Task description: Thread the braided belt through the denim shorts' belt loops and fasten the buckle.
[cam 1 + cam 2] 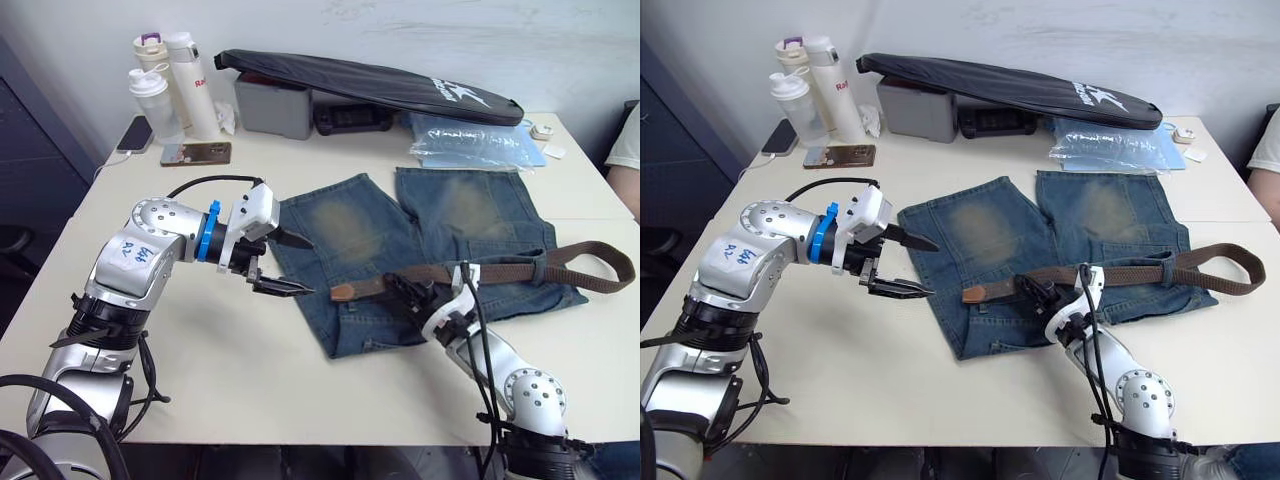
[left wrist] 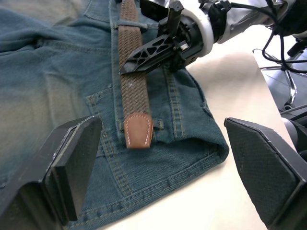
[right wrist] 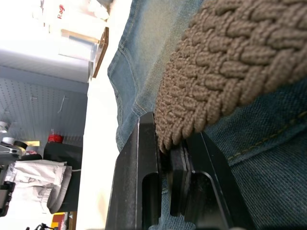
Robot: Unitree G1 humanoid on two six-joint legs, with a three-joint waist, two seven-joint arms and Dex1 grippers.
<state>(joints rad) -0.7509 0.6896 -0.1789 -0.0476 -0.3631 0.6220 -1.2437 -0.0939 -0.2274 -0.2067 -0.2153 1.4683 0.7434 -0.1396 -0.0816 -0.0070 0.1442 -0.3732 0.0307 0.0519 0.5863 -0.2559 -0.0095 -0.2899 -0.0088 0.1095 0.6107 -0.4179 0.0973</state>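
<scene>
Across the denim shorts: braided belt, tan tip at 9 o'clock.
Right gripper pinches the belt; left gripper spread wide.

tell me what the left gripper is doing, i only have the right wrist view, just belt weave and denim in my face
Observer: The left gripper is open above the table, beside the denim shorts, holding nothing.
Operator: where is the belt tip
Observer: The tan tip of the braided belt lies flat on the waistband, toward the left gripper from the right gripper.
Operator: is it through any loops
Observer: One of the belt loops crosses over the belt past your gripper; a second loop holds it farther along.
Operator: buckle end?
Observer: The far end curls off the shorts onto the table; I cannot make out the buckle.
</scene>
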